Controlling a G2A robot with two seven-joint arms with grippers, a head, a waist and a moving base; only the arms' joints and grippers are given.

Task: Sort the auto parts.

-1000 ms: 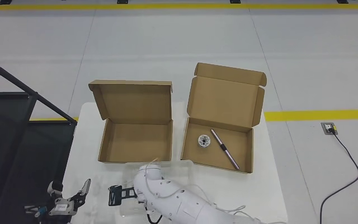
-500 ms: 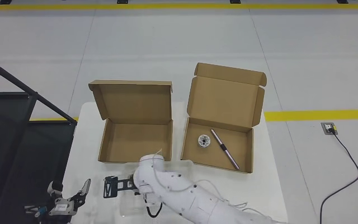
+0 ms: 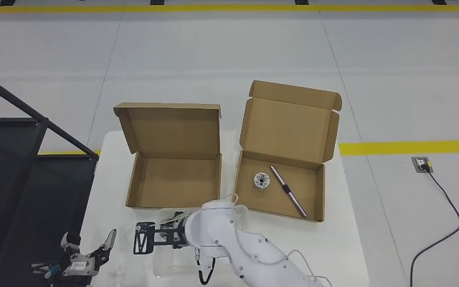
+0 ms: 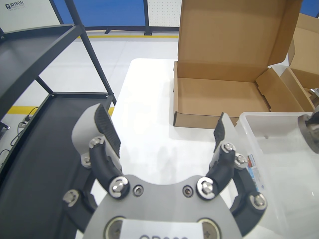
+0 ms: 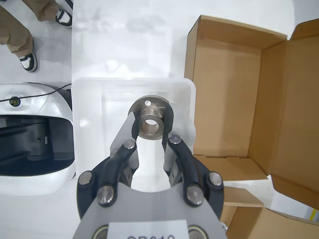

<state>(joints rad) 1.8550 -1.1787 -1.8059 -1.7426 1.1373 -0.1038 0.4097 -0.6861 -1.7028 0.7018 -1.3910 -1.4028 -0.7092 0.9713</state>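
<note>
my right tool [image 5: 151, 128] clamped on metal bushing [image 5: 149, 109], clear bin [image 5: 86, 105] sat under it, open cardboard box [image 5: 224, 93] just beside, my left tool [image 4: 162, 128] spread wide over tabletop [image 4: 147, 115]

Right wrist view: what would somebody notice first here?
The shiny metal ring, pinched in the right hand over the clear plastic tub. Beside the tub, an open brown cardboard box sits on the white table.
</note>
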